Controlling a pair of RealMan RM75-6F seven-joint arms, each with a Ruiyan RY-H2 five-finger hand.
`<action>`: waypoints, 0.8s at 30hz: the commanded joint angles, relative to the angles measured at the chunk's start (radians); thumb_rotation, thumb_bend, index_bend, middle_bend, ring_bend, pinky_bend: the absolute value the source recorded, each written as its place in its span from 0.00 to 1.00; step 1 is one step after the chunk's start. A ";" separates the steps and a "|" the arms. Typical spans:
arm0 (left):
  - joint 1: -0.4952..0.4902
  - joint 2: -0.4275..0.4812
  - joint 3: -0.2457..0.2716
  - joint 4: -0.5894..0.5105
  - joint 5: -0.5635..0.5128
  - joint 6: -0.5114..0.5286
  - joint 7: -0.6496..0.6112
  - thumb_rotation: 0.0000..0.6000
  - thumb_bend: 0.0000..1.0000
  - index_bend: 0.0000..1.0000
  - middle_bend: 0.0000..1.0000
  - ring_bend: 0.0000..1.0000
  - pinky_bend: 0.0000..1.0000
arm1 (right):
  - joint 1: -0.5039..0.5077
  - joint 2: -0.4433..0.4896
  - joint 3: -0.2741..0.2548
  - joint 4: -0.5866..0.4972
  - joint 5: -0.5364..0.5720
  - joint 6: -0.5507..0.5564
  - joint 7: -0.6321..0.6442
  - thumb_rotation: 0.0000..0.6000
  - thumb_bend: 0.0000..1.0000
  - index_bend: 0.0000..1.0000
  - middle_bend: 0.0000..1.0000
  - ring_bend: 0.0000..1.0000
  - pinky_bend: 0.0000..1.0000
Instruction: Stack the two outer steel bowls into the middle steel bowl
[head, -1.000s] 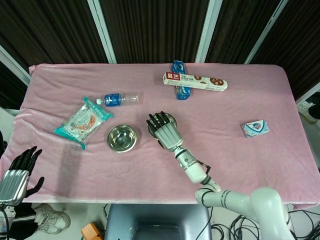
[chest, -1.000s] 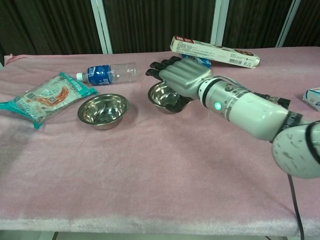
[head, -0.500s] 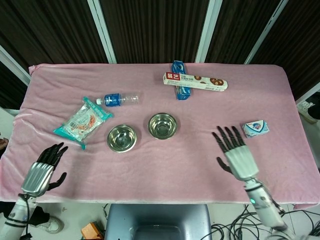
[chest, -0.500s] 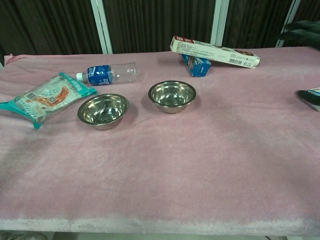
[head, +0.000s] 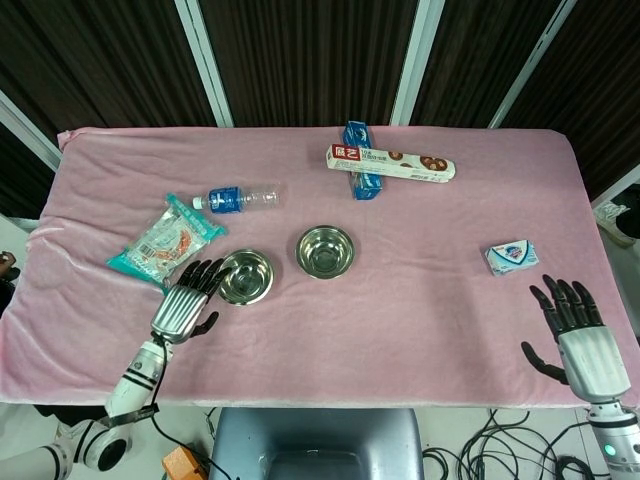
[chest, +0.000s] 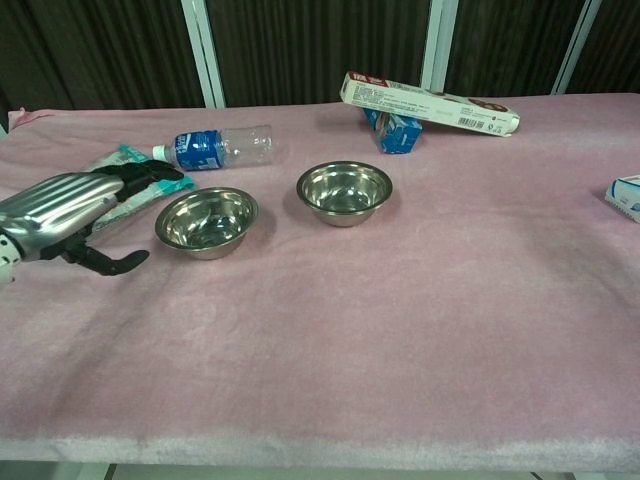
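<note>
1. head view is showing two steel bowls sitting upright near the middle of the pink table, side by side and apart: the left bowl and the right bowl. no separate third bowl is showing in either view, and i cannot tell whether the right bowl is holding one nested inside it.
2. the left hand is hovering just beside the left bowl on the side towards the table's left edge, fingers spread and holding nothing; its fingertips are reaching close to the rim, though contact is not plain.
3. the right hand is sitting by the table's right front corner, fingers spread and empty, well apart from both bowls.
4. judging from this, the step in hand is the left hand's approach to grasp the left bowl.
5. the next move is calling for fingers over the rim and the thumb under the outer wall, then a lift clear of the cloth and a level carry over the right bowl.
6. the snack bag and the water bottle are lying near the approach path.
</note>
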 joint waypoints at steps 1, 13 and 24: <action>-0.031 -0.035 -0.012 0.023 -0.051 -0.052 0.002 1.00 0.38 0.17 0.00 0.00 0.06 | -0.019 0.017 0.021 -0.012 0.013 0.005 -0.007 1.00 0.38 0.08 0.00 0.00 0.00; -0.097 -0.169 0.023 0.234 0.011 -0.021 -0.137 1.00 0.41 0.49 0.04 0.00 0.05 | -0.086 0.107 0.034 -0.067 -0.046 0.061 0.141 1.00 0.38 0.08 0.00 0.00 0.00; -0.143 -0.351 -0.006 0.560 0.048 0.145 -0.298 1.00 0.56 0.76 0.25 0.05 0.05 | -0.106 0.128 0.048 -0.071 -0.080 0.047 0.184 1.00 0.38 0.08 0.00 0.00 0.00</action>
